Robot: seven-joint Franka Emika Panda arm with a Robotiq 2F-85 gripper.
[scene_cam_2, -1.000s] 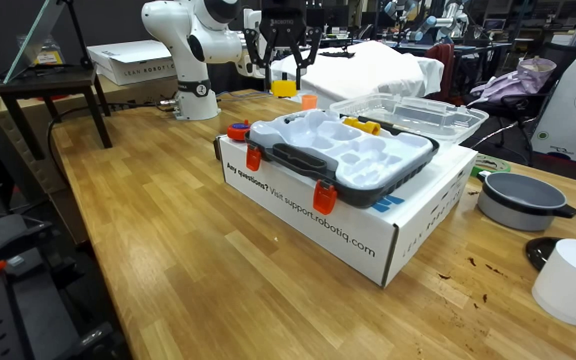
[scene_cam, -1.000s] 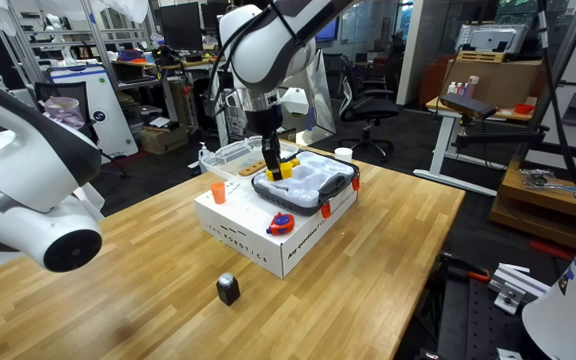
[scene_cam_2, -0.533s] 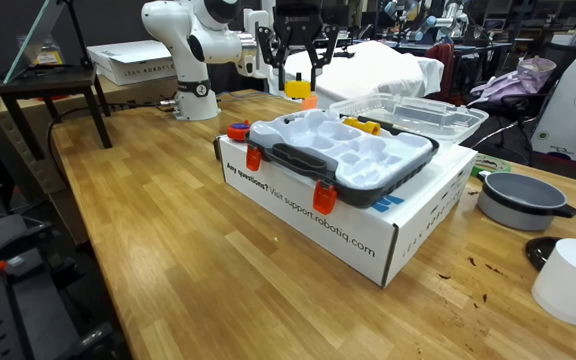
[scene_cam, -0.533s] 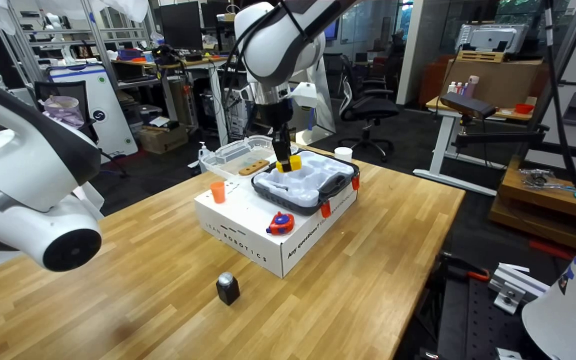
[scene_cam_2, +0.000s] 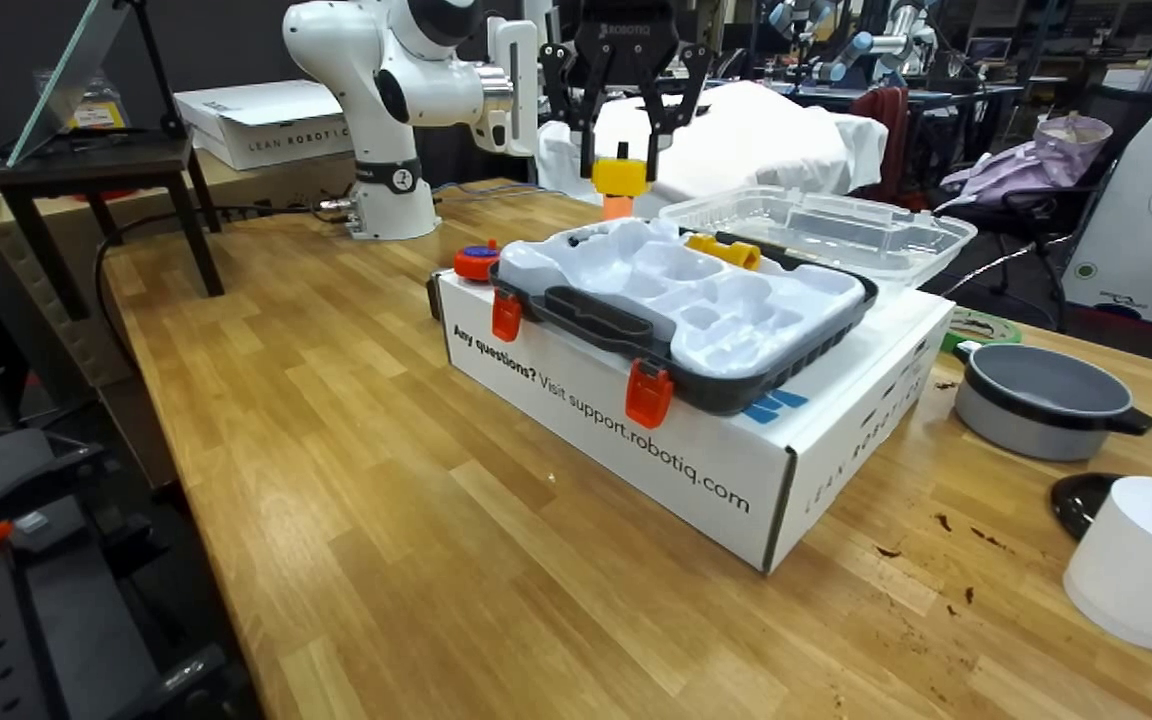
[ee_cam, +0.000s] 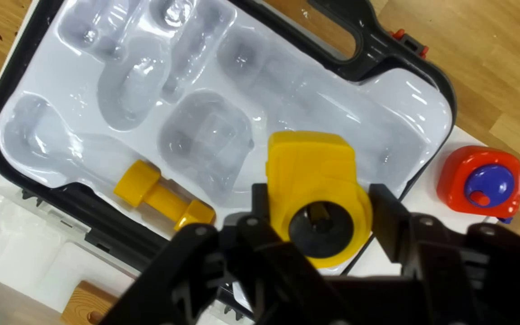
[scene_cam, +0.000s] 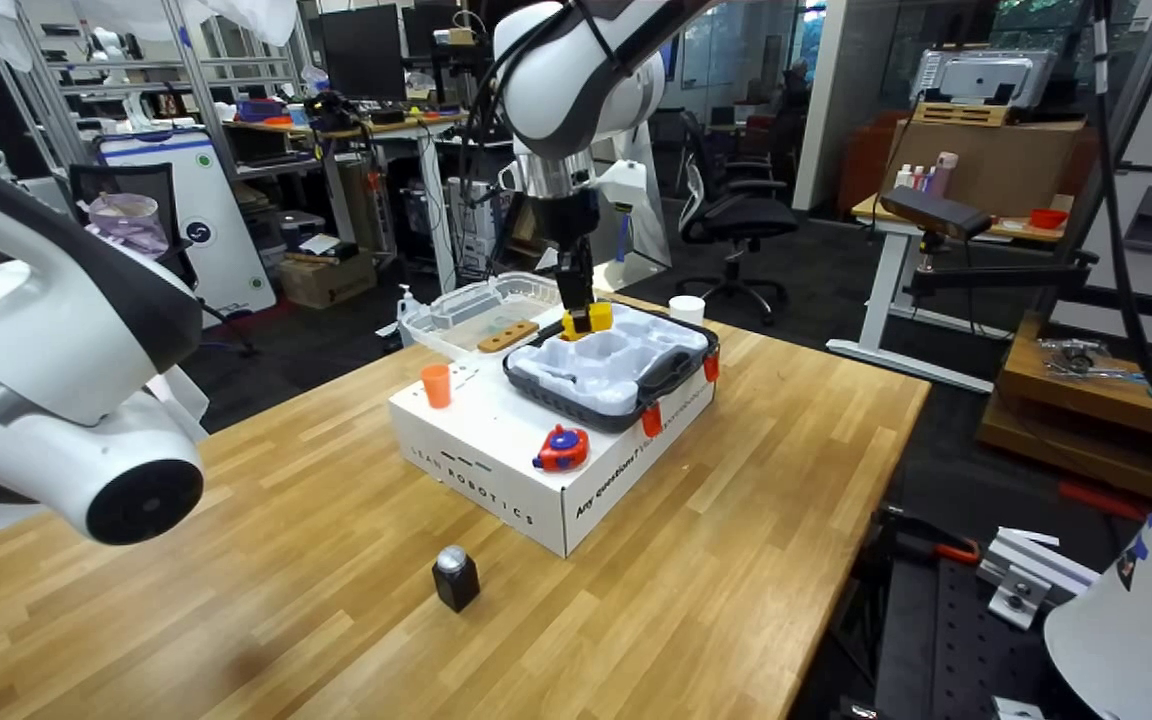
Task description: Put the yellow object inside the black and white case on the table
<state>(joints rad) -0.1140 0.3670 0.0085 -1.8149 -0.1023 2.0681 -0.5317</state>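
Pinching the yellow object [ee_cam: 312, 174] by opposite sides, a sound hold for probably light, stiff plastic, the gripper [ee_cam: 318, 197] hangs over the black and white case [ee_cam: 84, 81], clearance beneath unclear.

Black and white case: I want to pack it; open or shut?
Open: the case has its clear lid folded back, leaving the molded tray exposed.

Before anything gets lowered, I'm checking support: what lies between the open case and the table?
The white box: in both exterior views it sits on the table, with the case resting on top.
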